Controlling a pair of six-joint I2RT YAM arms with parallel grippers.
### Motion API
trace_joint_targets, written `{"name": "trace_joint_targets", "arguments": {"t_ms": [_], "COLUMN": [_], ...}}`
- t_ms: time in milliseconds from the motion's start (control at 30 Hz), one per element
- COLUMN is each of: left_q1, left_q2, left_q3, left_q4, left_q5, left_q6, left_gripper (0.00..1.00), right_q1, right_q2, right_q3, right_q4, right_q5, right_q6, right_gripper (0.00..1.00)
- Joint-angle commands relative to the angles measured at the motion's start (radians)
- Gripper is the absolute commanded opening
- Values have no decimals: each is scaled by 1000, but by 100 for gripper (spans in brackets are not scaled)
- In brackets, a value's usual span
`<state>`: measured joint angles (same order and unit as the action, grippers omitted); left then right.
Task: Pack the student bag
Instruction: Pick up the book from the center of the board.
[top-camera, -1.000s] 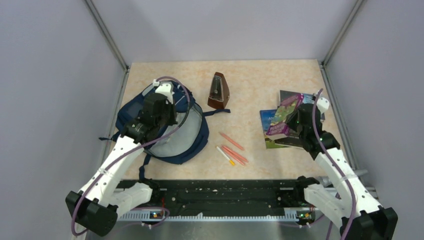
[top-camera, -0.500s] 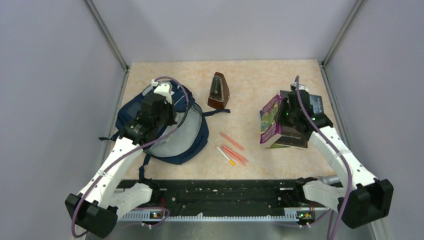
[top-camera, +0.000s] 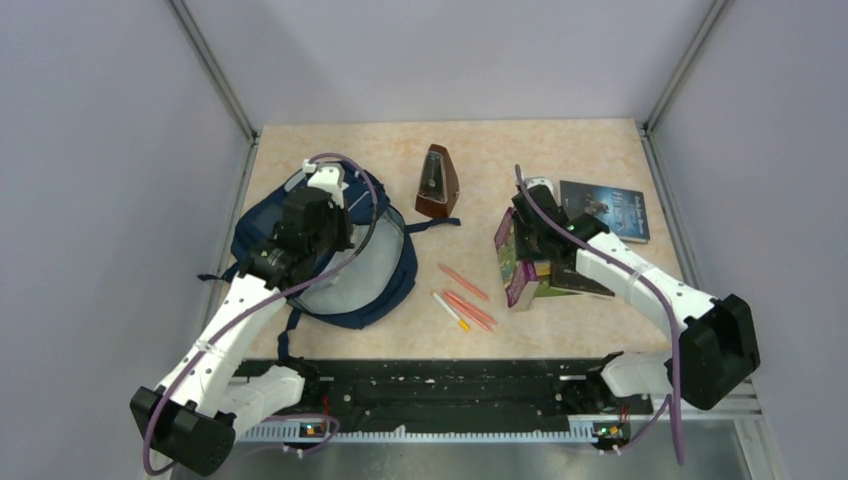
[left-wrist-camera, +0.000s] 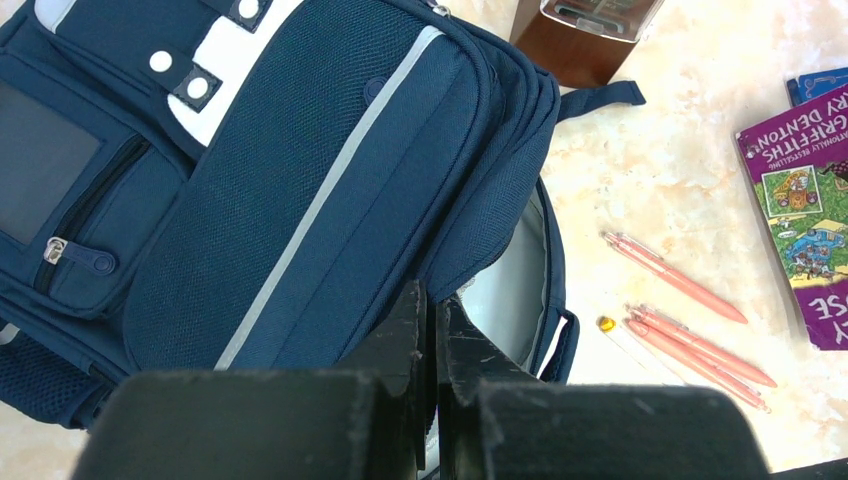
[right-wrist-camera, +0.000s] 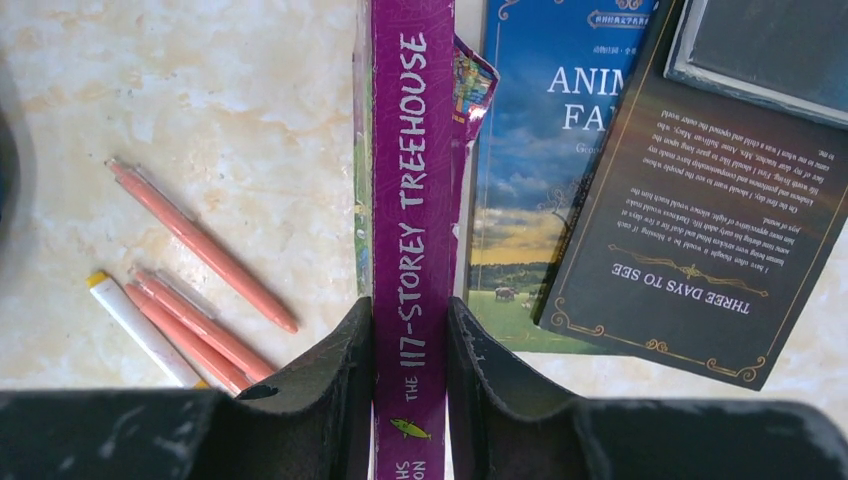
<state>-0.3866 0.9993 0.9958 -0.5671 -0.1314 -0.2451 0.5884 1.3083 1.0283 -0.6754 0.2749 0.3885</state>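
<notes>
My right jaws pinch the spine of a purple book and hold it on edge, just beside a blue book and a dark book that overlaps it. Pink pens lie between this book and the backpack. My left jaws are pressed together at the rim of the backpack's open mouth; I cannot tell whether fabric is caught. The backpack lies on the left of the worktop, a metronome beside it.

A beige marbled tabletop was enclosed on three sides by plain pale lavender-grey walls. Grey metal posts were set at the two back corners. Everything was lit evenly and softly.
</notes>
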Motion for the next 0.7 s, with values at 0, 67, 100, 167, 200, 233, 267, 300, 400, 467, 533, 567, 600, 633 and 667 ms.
{"name": "trace_joint_targets", "arguments": {"t_ms": [0, 67, 100, 167, 200, 233, 267, 300, 400, 467, 533, 567, 600, 633, 667], "left_q1": [10, 9, 8, 8, 8, 9, 9, 8, 9, 9, 9, 8, 8, 9, 8], "left_q2": [-9, -8, -8, -8, -7, -7, -6, -5, -3, -2, -2, -2, -2, -2, -2], "left_q3": [1, 1, 1, 1, 1, 1, 1, 1, 1, 1, 2, 1, 1, 1, 1], "left_q4": [88, 88, 88, 88, 88, 88, 88, 88, 88, 88, 88, 88, 88, 88, 88], "left_q5": [-24, -22, -22, -20, -20, -20, -20, -19, -17, -16, -17, -18, -19, -19, -18], "left_q6": [-11, -11, -11, -11, -11, -11, -11, -11, -11, -11, -11, -11, -11, -11, -11], "left_gripper": [0, 0, 0, 0, 0, 0, 0, 0, 0, 0, 0, 0, 0, 0, 0], "right_q1": [19, 20, 20, 21, 21, 21, 21, 22, 23, 25, 25, 25, 25, 25, 25], "right_q2": [11, 23, 29, 41, 47, 53, 61, 67, 80, 82, 83, 84, 88, 94, 103], "right_q3": [-4, -19, -26, -41, -51, -59, -67, -73, -86, -93, -99, -102, -106, -110, -116], "right_q4": [69, 78, 83, 95, 104, 113, 116, 117, 120, 128, 138, 142, 146, 150, 159], "right_q5": [37, 19, 13, -7, -15, -20, -20, -18, -18, -28, -32, -30, -25, -22, -18], "right_q6": [-14, -8, -2, 3, 6, 8, 12, 15, 19, 20, 19, 19, 20, 19, 19], "right_gripper": [0, 0, 0, 0, 0, 0, 0, 0, 5, 14, 22, 26, 29, 31, 32]}}
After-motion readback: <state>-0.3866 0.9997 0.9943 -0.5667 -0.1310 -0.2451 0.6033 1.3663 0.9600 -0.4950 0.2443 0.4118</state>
